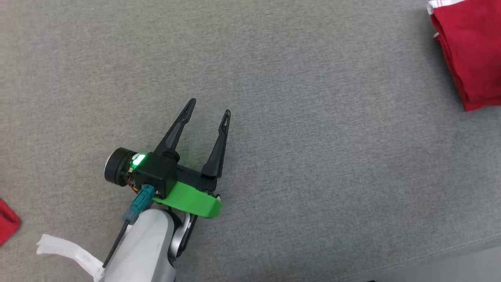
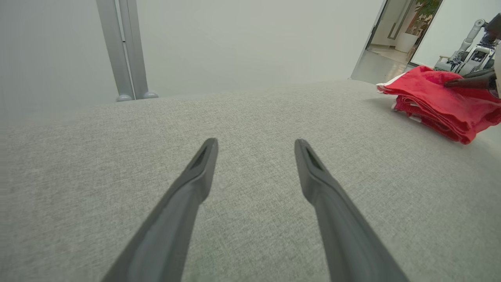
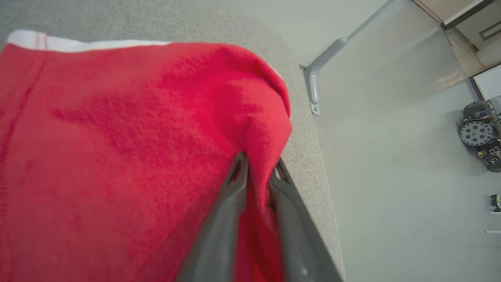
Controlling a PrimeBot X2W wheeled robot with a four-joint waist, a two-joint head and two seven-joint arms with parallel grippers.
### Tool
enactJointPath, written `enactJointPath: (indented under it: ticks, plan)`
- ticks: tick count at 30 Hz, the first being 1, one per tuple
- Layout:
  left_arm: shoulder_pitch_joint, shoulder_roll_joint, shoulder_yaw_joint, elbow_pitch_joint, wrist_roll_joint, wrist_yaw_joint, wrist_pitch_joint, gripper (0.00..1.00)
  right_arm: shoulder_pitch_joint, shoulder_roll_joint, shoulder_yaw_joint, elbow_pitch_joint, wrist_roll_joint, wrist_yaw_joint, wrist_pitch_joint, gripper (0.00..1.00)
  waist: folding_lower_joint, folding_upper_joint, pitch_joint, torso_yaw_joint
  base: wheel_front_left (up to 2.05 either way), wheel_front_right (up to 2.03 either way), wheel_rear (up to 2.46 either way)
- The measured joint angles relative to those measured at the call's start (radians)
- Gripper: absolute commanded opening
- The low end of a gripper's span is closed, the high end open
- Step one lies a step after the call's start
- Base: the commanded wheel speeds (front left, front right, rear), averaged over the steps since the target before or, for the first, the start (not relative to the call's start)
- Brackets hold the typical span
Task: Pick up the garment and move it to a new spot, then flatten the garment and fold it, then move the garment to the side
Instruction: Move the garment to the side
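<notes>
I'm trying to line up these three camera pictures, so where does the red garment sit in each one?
Head view: red garment in the top right corner, cut off by the frame edge.
Left wrist view: red garment at the far right, above the middle.
Right wrist view: red garment across the left and centre, a fold pinched in the right tool.
Shared landmark: the grey fabric surface beneath it.

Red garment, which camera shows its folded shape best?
The left wrist view: the red garment shows as a folded stack, layers visible. The head view cuts it off at the corner; the right wrist view is a close-up of fabric pinched in the right gripper.
</notes>
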Motion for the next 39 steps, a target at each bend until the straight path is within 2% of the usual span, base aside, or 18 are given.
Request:
enactJointPath:
  ticks: [8, 14, 19, 27, 33, 39]
  plan:
    - [0.003, -0.005, 0.005, 0.016, -0.021, 0.006, -0.005, 1.0, -0.036, 0.015, -0.046, 0.096, -0.039, 0.0, -0.108, 1.0, 0.0, 0.0, -0.027, 0.026, 0.0, 0.0, 0.0]
    - [0.043, -0.007, 0.047, 0.014, -0.04, 0.016, -0.008, 1.0, -0.033, 0.061, -0.098, 0.069, -0.038, 0.0, -0.184, 1.0, -0.0001, 0.0, -0.099, 0.027, 0.0, 0.0, 0.0]
    - [0.099, 0.005, 0.12, -0.019, -0.052, 0.033, -0.009, 1.0, 0.043, 0.079, -0.181, -0.137, -0.035, 0.0, -0.19, 1.0, -0.0001, 0.0, -0.181, 0.029, 0.0, 0.0, 0.0]
    - [0.198, 0.047, 0.235, -0.06, -0.064, 0.054, -0.01, 1.0, 0.335, 0.123, -0.349, -0.459, -0.067, 0.0, -0.191, 1.0, -0.0001, 0.0, -0.314, 0.038, 0.0, 0.0, 0.0]
    - [0.268, 0.055, 0.278, -0.068, -0.085, 0.066, -0.01, 1.0, 0.588, 0.194, -0.477, -0.668, -0.111, 0.0, -0.191, 1.0, -0.0001, 0.0, -0.399, 0.05, 0.0, 0.0, 0.0]
    - [0.326, 0.041, 0.311, -0.062, -0.088, 0.078, -0.01, 1.0, 0.808, 0.273, -0.564, -0.829, -0.138, 0.0, -0.191, 1.0, -0.0002, 0.0, -0.45, 0.065, 0.0, 0.0, 0.0]
